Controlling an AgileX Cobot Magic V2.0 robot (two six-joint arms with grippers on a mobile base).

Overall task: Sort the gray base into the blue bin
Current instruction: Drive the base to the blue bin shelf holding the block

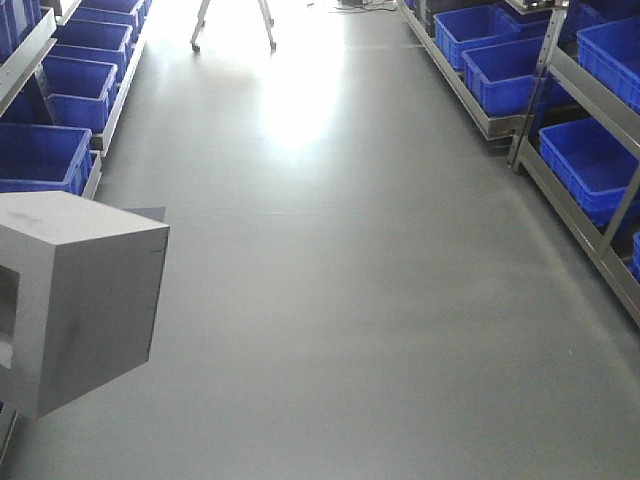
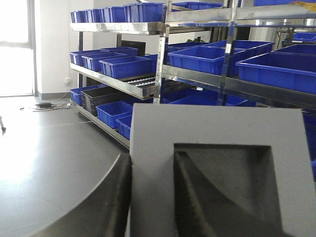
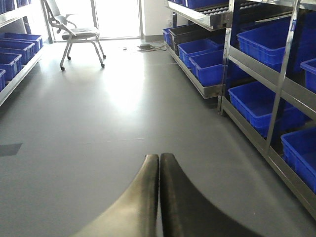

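Gray base (image 1: 85,290), a matte cube-like block with a square recessed pocket, hangs above the gray floor (image 1: 350,300) with the left gripper (image 2: 152,158) clamped on its pocket wall, one finger inside and one outside, while the right gripper (image 3: 159,160) shows jaws together and empty, and bright-blue plastic bins (image 1: 590,165) sit on steel racks (image 3: 281,84) along both sides.

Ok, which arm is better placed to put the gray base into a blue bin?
Left. The left end effector grips the gray base, one finger in the pocket, one outside, with shelved blue bins in its view. The right end effector is shut, empty, over bare floor.
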